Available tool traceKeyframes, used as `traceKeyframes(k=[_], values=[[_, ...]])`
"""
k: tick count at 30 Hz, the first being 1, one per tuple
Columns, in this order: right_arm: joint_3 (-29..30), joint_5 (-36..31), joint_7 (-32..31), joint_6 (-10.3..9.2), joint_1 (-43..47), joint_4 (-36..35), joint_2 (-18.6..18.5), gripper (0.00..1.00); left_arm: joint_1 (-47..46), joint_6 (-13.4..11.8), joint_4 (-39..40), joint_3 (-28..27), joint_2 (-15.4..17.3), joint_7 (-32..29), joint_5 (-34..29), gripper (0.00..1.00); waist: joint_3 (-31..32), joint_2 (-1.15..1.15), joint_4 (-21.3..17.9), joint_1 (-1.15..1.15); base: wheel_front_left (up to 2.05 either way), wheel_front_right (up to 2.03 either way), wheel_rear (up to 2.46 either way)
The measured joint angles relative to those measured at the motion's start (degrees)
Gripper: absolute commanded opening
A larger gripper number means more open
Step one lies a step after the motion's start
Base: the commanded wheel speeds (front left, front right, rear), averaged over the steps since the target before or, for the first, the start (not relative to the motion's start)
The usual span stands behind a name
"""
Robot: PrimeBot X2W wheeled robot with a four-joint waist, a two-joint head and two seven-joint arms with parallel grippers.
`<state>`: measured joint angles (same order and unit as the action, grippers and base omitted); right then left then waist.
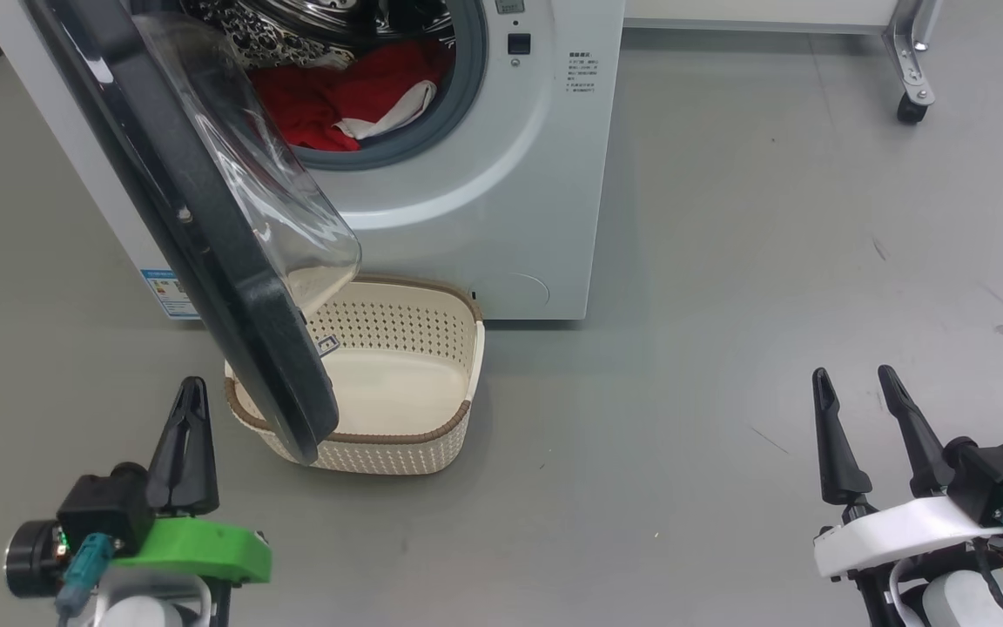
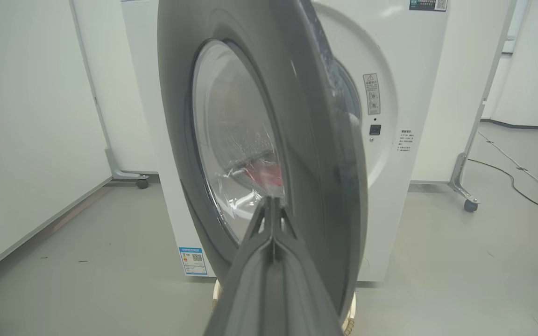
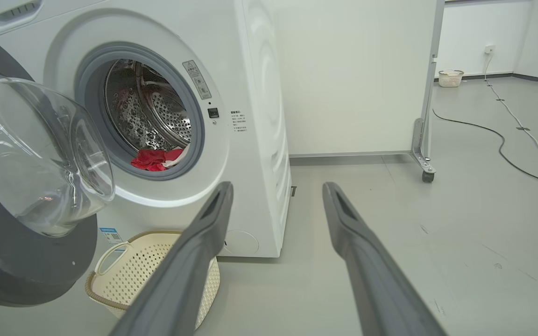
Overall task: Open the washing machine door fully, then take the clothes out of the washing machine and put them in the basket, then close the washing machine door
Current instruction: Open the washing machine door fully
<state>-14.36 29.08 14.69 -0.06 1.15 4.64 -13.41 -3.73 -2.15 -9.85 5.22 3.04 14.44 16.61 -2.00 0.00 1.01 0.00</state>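
Note:
The white washing machine (image 1: 501, 174) stands ahead with its black-rimmed door (image 1: 197, 235) swung partly open, glass bowl over the basket. Red clothes (image 1: 327, 96) with white trim lie in the drum, also seen in the right wrist view as the clothes (image 3: 154, 159). The cream basket (image 1: 432, 435) sits on the floor below the opening, empty. My left gripper (image 1: 189, 392) is shut on nothing, just left of the door's lower rim; in the left wrist view its fingertips (image 2: 272, 201) point at the door's outer face (image 2: 259, 140). My right gripper (image 1: 856, 383) stands open at the lower right, far from the machine.
Grey floor spreads to the right of the machine. A wheeled frame leg (image 1: 912, 96) stands at the back right. A cable (image 3: 502, 140) runs along the floor, and a small basket (image 3: 450, 78) sits by the far wall. White panels (image 2: 26, 140) stand to the machine's left.

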Motion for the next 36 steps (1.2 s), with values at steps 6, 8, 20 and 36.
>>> traceKeyframes(k=[6,8,20,36], values=[[0.4,-0.1,0.0,0.53,0.1,0.2,0.6,1.0,-4.2,0.4,3.4,-1.4,-0.1,0.0,0.0,0.0,0.1,0.0,-0.1,0.0,0.0,0.0,0.0],[0.5,-0.4,0.0,0.59,0.2,0.3,0.7,1.0,-6.4,0.5,5.3,-1.7,-0.1,0.0,0.0,0.0,0.2,0.0,0.0,0.0,0.0,0.0,0.0],[0.6,-1.2,0.0,1.53,0.3,0.8,1.7,1.0,-15.7,1.0,13.2,-1.1,0.1,0.3,-1.3,0.0,0.6,0.0,-0.3,0.0,0.0,0.0,0.0],[1.3,-2.0,0.0,2.47,0.3,1.3,2.7,1.0,-16.2,4.0,9.2,8.1,-0.1,-4.4,-3.7,0.0,0.5,0.0,-1.5,0.0,0.0,0.0,0.0]])
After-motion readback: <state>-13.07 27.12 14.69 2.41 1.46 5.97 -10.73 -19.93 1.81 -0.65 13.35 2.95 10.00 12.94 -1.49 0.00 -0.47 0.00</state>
